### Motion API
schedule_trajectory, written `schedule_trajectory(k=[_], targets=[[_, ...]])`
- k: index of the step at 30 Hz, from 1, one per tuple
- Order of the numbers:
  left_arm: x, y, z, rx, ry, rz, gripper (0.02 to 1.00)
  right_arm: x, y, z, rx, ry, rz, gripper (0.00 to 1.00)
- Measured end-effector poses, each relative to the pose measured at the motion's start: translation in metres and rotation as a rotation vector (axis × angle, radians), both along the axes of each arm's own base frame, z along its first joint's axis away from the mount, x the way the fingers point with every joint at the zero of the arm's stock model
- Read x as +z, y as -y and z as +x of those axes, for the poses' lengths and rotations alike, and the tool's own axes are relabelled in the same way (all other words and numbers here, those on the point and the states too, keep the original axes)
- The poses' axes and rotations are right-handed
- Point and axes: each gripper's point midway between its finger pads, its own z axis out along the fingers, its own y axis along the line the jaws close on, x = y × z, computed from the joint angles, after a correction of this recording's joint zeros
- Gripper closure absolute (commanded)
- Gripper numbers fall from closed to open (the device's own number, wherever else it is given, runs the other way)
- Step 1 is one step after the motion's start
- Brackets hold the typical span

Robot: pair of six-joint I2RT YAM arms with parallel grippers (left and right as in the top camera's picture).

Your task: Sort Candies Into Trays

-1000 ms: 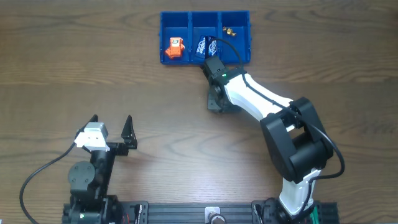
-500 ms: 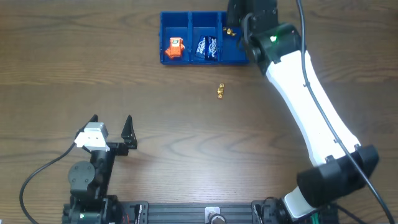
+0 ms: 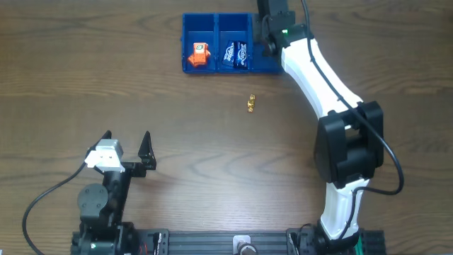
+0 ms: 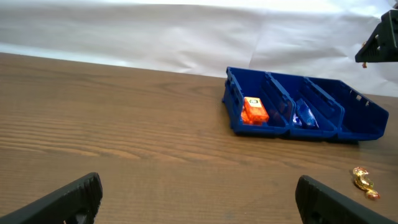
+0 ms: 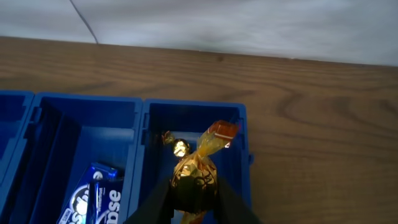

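The blue three-compartment tray (image 3: pixel 185 42) sits at the table's far edge. Its left bin holds an orange candy (image 3: pixel 199 54), its middle bin two blue candies (image 3: pixel 236 52). My right gripper (image 5: pixel 194 194) is shut on a gold-wrapped candy (image 5: pixel 198 173) and hangs over the right bin, where another gold candy (image 5: pixel 177 147) lies. A loose gold candy (image 3: pixel 251 104) rests on the wood in front of the tray. My left gripper (image 3: pixel 127 136) stands open near the left arm's base, with nothing between its fingers.
The table is bare brown wood around the loose candy. A white wall or sheet (image 4: pixel 186 31) rises behind the table's far edge. The right arm (image 3: pixel 318 71) stretches diagonally over the right half of the table.
The right gripper has risen from the table's middle and travelled to above the tray's right bin with a gold candy in it. A loose gold candy now shows on the wood. The left arm has not moved.
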Motion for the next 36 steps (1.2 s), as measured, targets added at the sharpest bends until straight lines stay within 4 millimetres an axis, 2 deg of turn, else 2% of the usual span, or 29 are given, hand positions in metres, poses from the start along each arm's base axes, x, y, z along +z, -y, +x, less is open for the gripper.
schedule_trajectory(k=[1,5,7,13,14,17,19,21,23,24,26,27,29,36], targets=[[0.000,0.000,0.000,0.000,0.000,0.000,0.020,0.000,-0.001,0.000,0.002,0.002,0.001,0.715],[0.000,0.000,0.000,0.000,0.000,0.000,0.020,0.001,-0.002,0.001,0.009,0.003,0.006,0.457],[0.000,0.000,0.000,0.000,0.000,0.000,0.020,0.000,-0.003,0.000,0.014,0.000,0.006,0.404],[0.000,0.000,0.000,0.000,0.000,0.000,0.020,-0.001,-0.001,-0.012,0.022,-0.064,-0.007,0.380],[0.000,0.000,0.000,0.000,0.000,0.000,0.020,0.006,-0.001,-0.021,0.024,-0.086,-0.005,0.351],[0.000,0.000,0.000,0.000,0.000,0.000,0.020,0.042,-0.006,-0.061,0.040,-0.130,0.010,0.349],[0.000,0.000,0.000,0.000,0.000,0.000,0.020,0.079,-0.023,-0.105,0.071,-0.151,0.038,0.347],[0.000,0.000,0.000,0.000,0.000,0.000,0.020,0.090,-0.040,-0.131,0.097,-0.176,0.063,0.343],[0.000,0.000,0.000,0.000,0.000,0.000,0.020,0.075,-0.059,-0.144,0.109,-0.207,0.089,0.343],[0.000,0.000,0.000,0.000,0.001,0.000,0.020,0.052,-0.065,-0.147,0.105,-0.232,0.093,0.345],[0.000,0.000,0.000,0.000,0.000,0.000,0.020,-0.012,-0.068,-0.160,0.090,-0.337,0.077,0.345],[0.000,0.000,0.000,0.000,0.000,0.000,0.023,-0.042,-0.066,-0.166,0.078,-0.396,0.063,0.345],[0.000,0.000,0.000,0.000,0.000,0.000,0.020,-0.091,-0.060,-0.179,0.041,-0.501,0.039,0.345],[0.000,0.000,0.000,0.000,0.000,0.000,0.023,-0.138,-0.053,-0.170,-0.028,-0.559,0.051,0.356]])
